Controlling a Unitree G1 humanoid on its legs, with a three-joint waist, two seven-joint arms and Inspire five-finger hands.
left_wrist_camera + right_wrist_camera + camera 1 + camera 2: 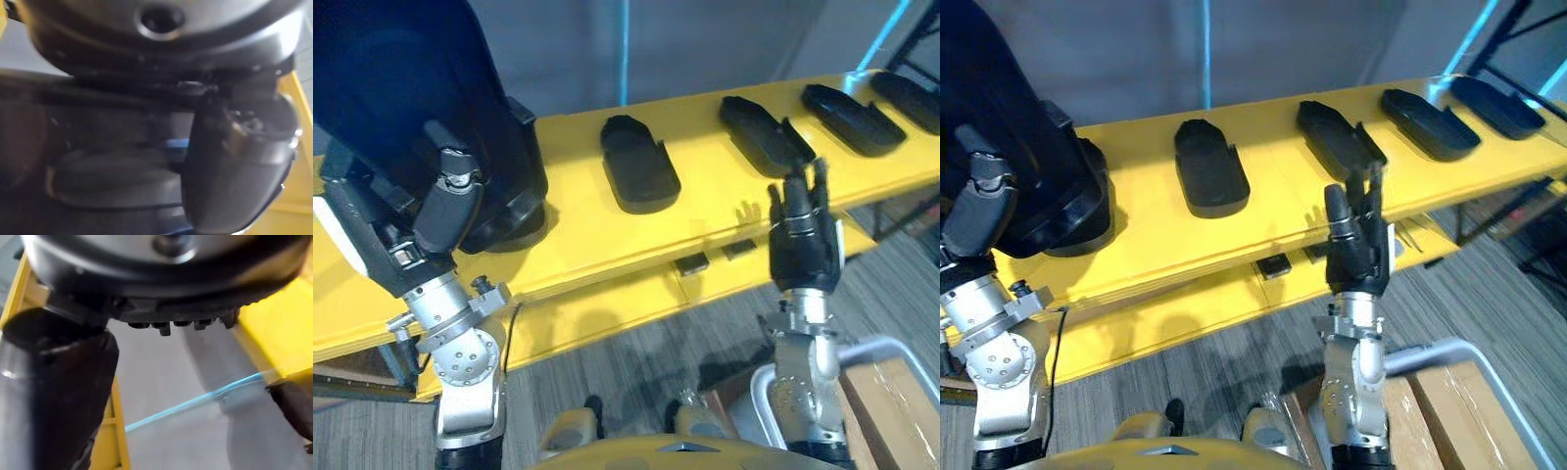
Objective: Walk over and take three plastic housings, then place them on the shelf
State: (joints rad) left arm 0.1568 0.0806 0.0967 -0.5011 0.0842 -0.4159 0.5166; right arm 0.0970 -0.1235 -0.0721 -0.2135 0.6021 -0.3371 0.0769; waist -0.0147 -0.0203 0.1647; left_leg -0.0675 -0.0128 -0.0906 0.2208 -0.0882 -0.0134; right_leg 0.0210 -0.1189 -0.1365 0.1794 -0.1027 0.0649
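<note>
Workshop or assembly area, yellow shelf rack, row of black plastic housings, grey carpeted floor

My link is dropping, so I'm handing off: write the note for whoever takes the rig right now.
Left hand against a big dark part, likely a housing, at the shelf's left end; grip hidden.
Right hand open, empty, upright by the shelf's front edge.
Done: five housings lie in a row on the shelf.
Left: check the dark part is set down, then free the left hand.
</note>
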